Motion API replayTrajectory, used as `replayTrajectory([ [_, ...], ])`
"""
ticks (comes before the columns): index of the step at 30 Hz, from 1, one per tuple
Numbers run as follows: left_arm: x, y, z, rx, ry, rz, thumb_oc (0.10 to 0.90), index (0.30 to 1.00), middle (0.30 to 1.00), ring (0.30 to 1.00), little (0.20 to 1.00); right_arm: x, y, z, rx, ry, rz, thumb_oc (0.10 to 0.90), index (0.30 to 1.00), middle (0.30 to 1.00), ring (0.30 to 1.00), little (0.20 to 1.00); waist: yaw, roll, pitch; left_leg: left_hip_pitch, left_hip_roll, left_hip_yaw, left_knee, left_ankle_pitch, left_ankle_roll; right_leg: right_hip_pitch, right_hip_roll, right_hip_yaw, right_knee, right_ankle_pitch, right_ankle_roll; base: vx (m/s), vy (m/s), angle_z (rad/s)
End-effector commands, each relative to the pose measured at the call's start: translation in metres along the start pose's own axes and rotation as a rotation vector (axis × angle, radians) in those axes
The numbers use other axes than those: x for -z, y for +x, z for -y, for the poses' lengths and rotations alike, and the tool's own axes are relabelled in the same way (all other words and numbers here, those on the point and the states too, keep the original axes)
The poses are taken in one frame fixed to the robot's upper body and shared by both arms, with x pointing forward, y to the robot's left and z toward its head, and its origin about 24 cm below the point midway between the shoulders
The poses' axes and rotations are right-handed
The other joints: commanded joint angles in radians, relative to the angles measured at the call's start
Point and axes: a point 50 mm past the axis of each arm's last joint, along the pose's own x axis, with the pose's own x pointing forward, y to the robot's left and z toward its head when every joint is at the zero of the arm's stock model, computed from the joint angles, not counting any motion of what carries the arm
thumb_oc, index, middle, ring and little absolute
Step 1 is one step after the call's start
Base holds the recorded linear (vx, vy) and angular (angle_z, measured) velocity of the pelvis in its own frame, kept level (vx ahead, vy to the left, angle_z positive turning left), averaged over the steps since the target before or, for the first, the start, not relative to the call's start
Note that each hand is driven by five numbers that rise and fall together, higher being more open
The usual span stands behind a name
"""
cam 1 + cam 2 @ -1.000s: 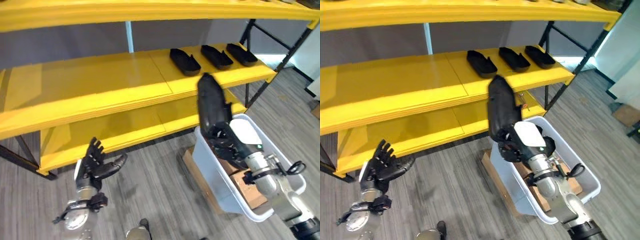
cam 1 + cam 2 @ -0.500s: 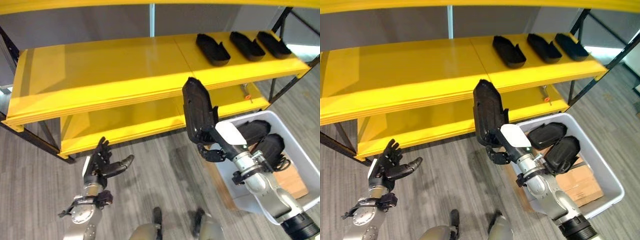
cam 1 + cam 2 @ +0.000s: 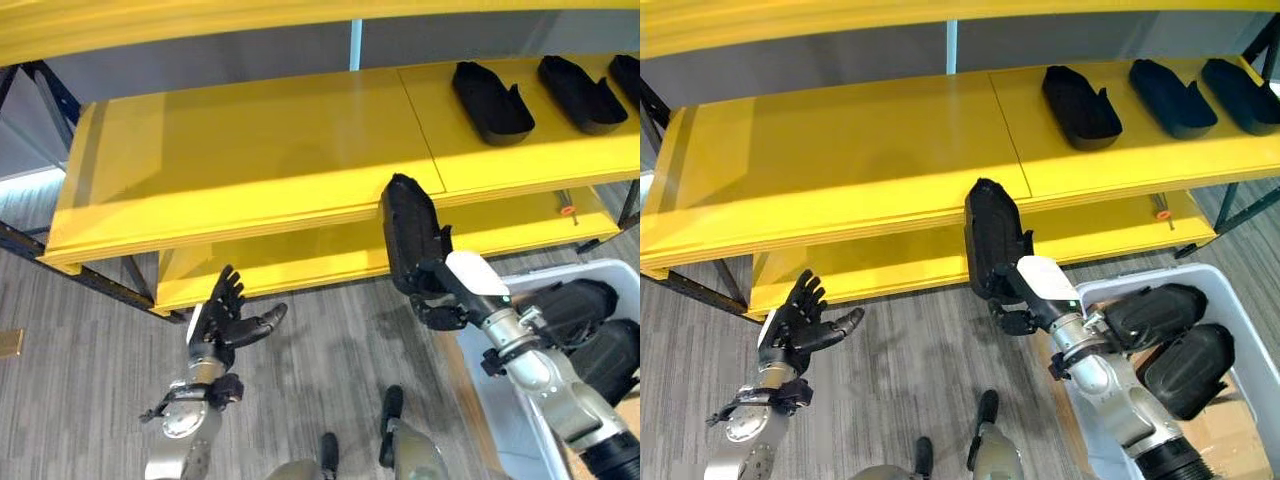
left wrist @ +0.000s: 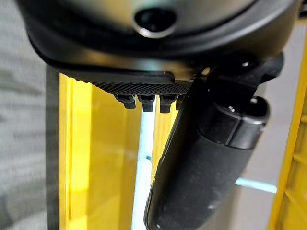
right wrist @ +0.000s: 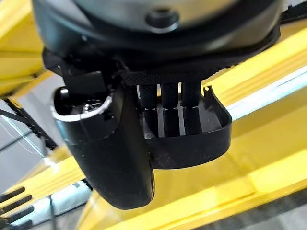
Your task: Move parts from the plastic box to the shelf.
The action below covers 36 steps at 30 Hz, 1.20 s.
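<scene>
Part [image 3: 410, 238] clasped upright in right robot hand [image 3: 440, 295], long axis vertical, just before middle shelf [image 3: 250, 160] edge; free board up-left. Left robot hand [image 3: 222, 322] spread, empty, low.

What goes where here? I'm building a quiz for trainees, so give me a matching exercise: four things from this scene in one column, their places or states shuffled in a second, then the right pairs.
Things:
1. right hand
2. left hand
3. three black parts
4. plastic box

Places or states:
A. in a row on the yellow shelf
B. on the floor, with black parts inside
C. open, holding nothing, above the floor
D. closed on a black part in front of the shelf edge

Pairs: 1-D, 2-C, 3-A, 4-B
</scene>
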Motion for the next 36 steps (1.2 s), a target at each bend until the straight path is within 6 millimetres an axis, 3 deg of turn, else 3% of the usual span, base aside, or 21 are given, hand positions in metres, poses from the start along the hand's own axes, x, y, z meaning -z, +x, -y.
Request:
replayTrajectory([
  [1,-0.045,0.01,0.006,0.086,0.051,0.222,0.9,1.0,1.0,1.0,1.0,-0.033,0.014,0.058,0.294,-0.003,0.206,0.4,0.3,0.3,0.3,0.3,-0.024,-0.02,-0.116,0.023,0.173,0.014,-0.011,-0.076,-0.072,-0.067,-0.043,0.005,0.112,-0.099,0.131,0.1,-0.121,0.32],
  [6,-0.046,0.013,0.007,0.077,0.046,0.23,0.9,1.0,1.0,1.0,1.0,-0.035,0.013,0.062,0.31,-0.01,0.22,0.4,0.3,0.3,0.3,0.3,-0.031,-0.019,-0.122,0.017,0.202,0.001,0.028,-0.078,-0.082,-0.072,-0.031,-0.005,0.166,-0.149,0.111,0.12,-0.141,0.31],
  [7,-0.043,0.011,0.005,0.077,0.036,0.217,0.9,1.0,1.0,1.0,1.0,-0.041,0.015,0.061,0.307,0.002,0.254,0.4,0.3,0.3,0.3,0.3,-0.013,-0.028,-0.112,-0.041,0.206,0.01,0.203,-0.03,-0.107,-0.009,0.001,-0.003,0.135,-0.179,0.078,0.14,-0.24,0.31],
  [8,-0.041,0.009,0.005,0.076,0.027,0.214,0.9,1.0,1.0,1.0,1.0,-0.047,0.017,0.063,0.31,0.012,0.286,0.4,0.3,0.3,0.3,0.3,0.019,-0.052,-0.084,-0.137,0.162,-0.032,0.402,0.022,-0.113,0.044,0.012,0.002,0.097,-0.182,0.051,0.11,-0.232,-0.01],
  [9,-0.042,0.01,0.005,0.077,0.029,0.216,0.9,1.0,1.0,1.0,1.0,-0.047,0.018,0.063,0.312,0.013,0.287,0.4,0.3,0.3,0.3,0.3,0.013,-0.054,-0.085,-0.152,0.158,-0.038,0.415,0.024,-0.112,0.042,0.009,-0.003,0.091,-0.174,0.051,0.02,-0.143,-0.32],
  [10,-0.041,0.009,0.004,0.071,0.023,0.213,0.9,1.0,1.0,1.0,1.0,-0.051,0.018,0.064,0.318,0.013,0.306,0.4,0.3,0.3,0.3,0.3,0.033,-0.066,-0.073,-0.189,0.132,-0.056,0.452,0.042,-0.112,0.062,0.01,-0.002,0.074,-0.178,0.045,0.07,-0.048,-0.41],
  [11,-0.041,0.007,0.005,0.085,0.002,0.202,0.9,1.0,1.0,1.0,1.0,-0.048,0.017,0.069,0.334,-0.001,0.295,0.4,0.3,0.3,0.3,0.3,0.038,-0.095,-0.055,-0.324,0.21,-0.006,0.373,0.017,-0.088,0.104,-0.014,-0.027,0.043,-0.185,0.063,0.21,0.027,0.06],
  [12,-0.044,0.006,0.004,0.089,0.015,0.21,0.9,1.0,1.0,1.0,1.0,-0.047,0.016,0.073,0.353,-0.012,0.296,0.4,0.3,0.3,0.3,0.3,0.047,-0.092,-0.058,-0.364,0.294,0.013,0.216,0.105,-0.111,0.131,-0.02,-0.032,0.028,-0.196,0.089,0.22,0.101,0.46],
  [13,-0.043,0.005,0.004,0.089,0.019,0.204,0.9,1.0,1.0,1.0,1.0,-0.045,0.015,0.073,0.353,-0.017,0.282,0.4,0.3,0.3,0.3,0.3,0.046,-0.091,-0.063,-0.354,0.311,0.019,0.168,0.136,-0.119,0.131,-0.021,-0.03,0.028,-0.19,0.088,0.3,0.253,0.48],
  [14,-0.043,0.006,0.001,0.074,0.044,0.2,0.9,1.0,1.0,1.0,1.0,-0.044,0.015,0.072,0.353,-0.032,0.276,0.4,0.3,0.3,0.3,0.3,0.052,-0.073,-0.074,-0.352,0.371,0.074,0.016,0.252,-0.155,0.154,-0.016,-0.027,0.026,-0.206,0.098,0.27,0.244,0.09],
  [15,-0.041,0.006,0.0,0.068,0.044,0.194,0.9,1.0,1.0,1.0,1.0,-0.044,0.014,0.07,0.344,-0.038,0.273,0.4,0.3,0.3,0.3,0.3,0.052,-0.065,-0.082,-0.333,0.379,0.085,0.005,0.263,-0.163,0.161,-0.022,-0.026,0.033,-0.206,0.104,0.24,0.216,-0.25],
  [16,-0.041,0.005,0.0,0.068,0.044,0.193,0.9,1.0,1.0,1.0,1.0,-0.044,0.014,0.07,0.343,-0.038,0.272,0.4,0.3,0.3,0.3,0.3,0.055,-0.065,-0.081,-0.325,0.381,0.09,-0.001,0.266,-0.164,0.163,-0.021,-0.023,0.034,-0.207,0.104,0.18,0.161,-0.36],
  [19,-0.039,0.004,-0.003,0.044,0.024,0.189,0.9,1.0,1.0,1.0,1.0,-0.048,0.015,0.065,0.316,-0.046,0.283,0.4,0.3,0.3,0.3,0.3,0.068,-0.057,-0.114,-0.261,0.337,0.095,-0.002,0.2,-0.149,0.197,-0.05,0.007,0.046,-0.219,0.12,0.25,0.225,-0.67],
  [21,-0.042,0.005,-0.004,0.052,0.039,0.203,0.9,1.0,1.0,1.0,1.0,-0.047,0.015,0.061,0.312,-0.023,0.271,0.4,0.3,0.3,0.3,0.3,0.07,-0.067,-0.131,-0.264,0.297,0.13,0.045,0.166,-0.135,0.232,-0.082,0.016,0.029,-0.212,0.133,0.25,0.266,-0.61],
  [26,-0.045,0.005,-0.006,0.046,0.055,0.207,0.9,1.0,1.0,1.0,1.0,-0.047,0.017,0.056,0.3,-0.02,0.256,0.4,0.3,0.3,0.3,0.3,0.085,-0.091,-0.144,-0.277,0.25,0.169,0.103,0.107,-0.109,0.246,-0.134,0.009,-0.011,-0.165,0.163,0.12,0.148,-0.09],
  [36,-0.049,0.005,-0.007,0.033,0.065,0.223,0.9,1.0,1.0,1.0,1.0,-0.051,0.028,0.056,0.28,-0.027,0.272,0.4,0.3,0.3,0.3,0.3,0.106,-0.114,-0.142,-0.322,0.207,0.178,0.159,0.052,-0.08,0.226,-0.177,-0.002,-0.035,-0.094,0.195,0.04,0.06,0.02],
])
